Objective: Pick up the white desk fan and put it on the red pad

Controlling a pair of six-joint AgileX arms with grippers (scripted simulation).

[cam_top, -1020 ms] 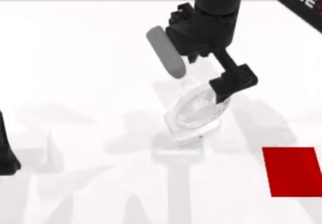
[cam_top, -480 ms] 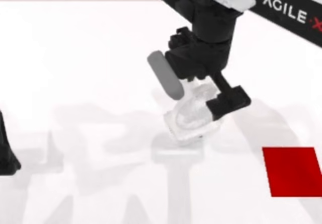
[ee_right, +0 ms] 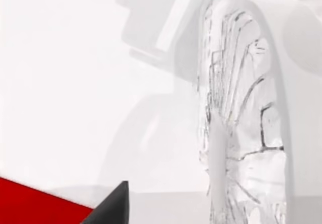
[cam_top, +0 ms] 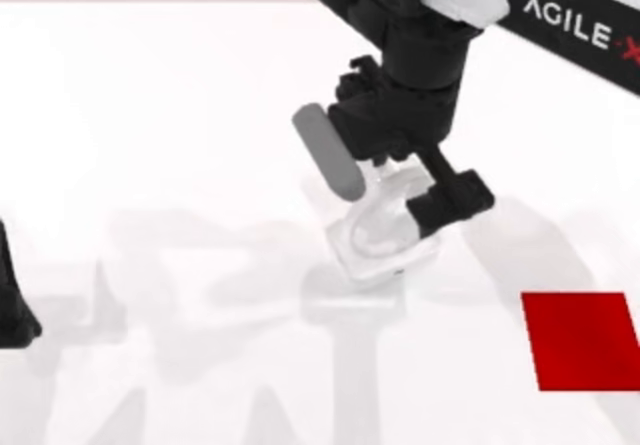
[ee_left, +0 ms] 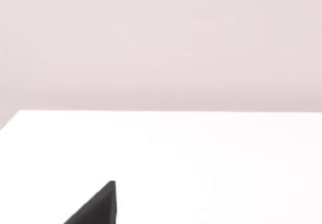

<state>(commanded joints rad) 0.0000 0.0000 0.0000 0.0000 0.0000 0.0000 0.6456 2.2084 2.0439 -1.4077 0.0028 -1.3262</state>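
Note:
The white desk fan (cam_top: 372, 250) stands mid-table on its squarish base, and its translucent grille head (ee_right: 241, 133) fills much of the right wrist view. My right gripper (cam_top: 412, 193) is down over the fan head and open. One black finger (cam_top: 452, 201) sits at the head's right side; the other is hidden under the wrist. In the right wrist view a fingertip (ee_right: 114, 204) stands apart from the grille. The red pad (cam_top: 580, 340) lies flat at the table's right edge, and a corner of the red pad (ee_right: 35, 206) also appears in the right wrist view. My left gripper (cam_top: 12, 310) is parked at the left edge.
A grey cylinder (cam_top: 328, 151) on the right wrist juts out to the left of the fan. The left wrist view holds only white table, a pale wall and one black fingertip (ee_left: 98, 209). Bare table lies between the fan and the red pad.
The right arm has come down and shifted left over the fan, so its visible finger now sits lower against the grille head. The fan, the pad and the left arm have not moved.

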